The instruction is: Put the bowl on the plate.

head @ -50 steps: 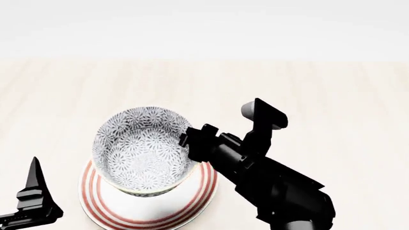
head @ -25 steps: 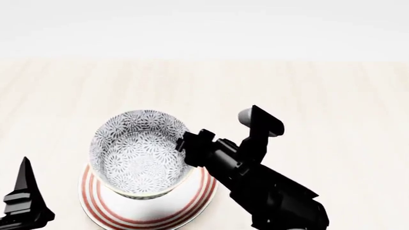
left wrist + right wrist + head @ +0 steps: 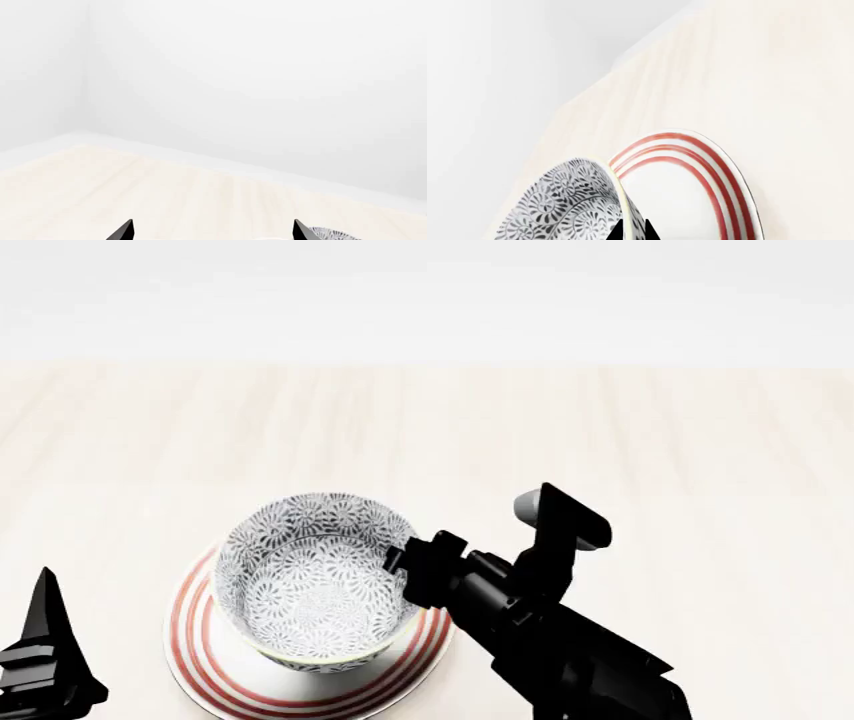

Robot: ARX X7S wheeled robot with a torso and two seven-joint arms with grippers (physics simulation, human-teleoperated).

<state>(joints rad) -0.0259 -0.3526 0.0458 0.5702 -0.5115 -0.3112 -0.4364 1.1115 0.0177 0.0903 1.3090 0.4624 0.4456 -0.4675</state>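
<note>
The floral grey-blue bowl (image 3: pixel 318 580) sits low over the white plate with red rings (image 3: pixel 200 665), inside its rim; whether it touches the plate I cannot tell. My right gripper (image 3: pixel 407 565) is shut on the bowl's right rim. In the right wrist view its two dark fingertips (image 3: pixel 616 232) pinch the bowl's wall (image 3: pixel 560 210), with the plate (image 3: pixel 694 200) just beyond. My left gripper (image 3: pixel 47 655) hangs at the lower left of the head view, apart from both. In the left wrist view its fingertips (image 3: pixel 123 232) stand wide apart, empty.
A pale wooden tabletop (image 3: pixel 601 430) stretches in all directions around the plate. A white wall (image 3: pixel 253 75) rises behind the table's far edge. A sliver of the bowl's rim (image 3: pixel 330 234) shows beside the right fingertip in the left wrist view.
The bowl has come down and slightly to the right with my right gripper, now lower over the plate's middle. The left gripper has shifted a little lower and left.
</note>
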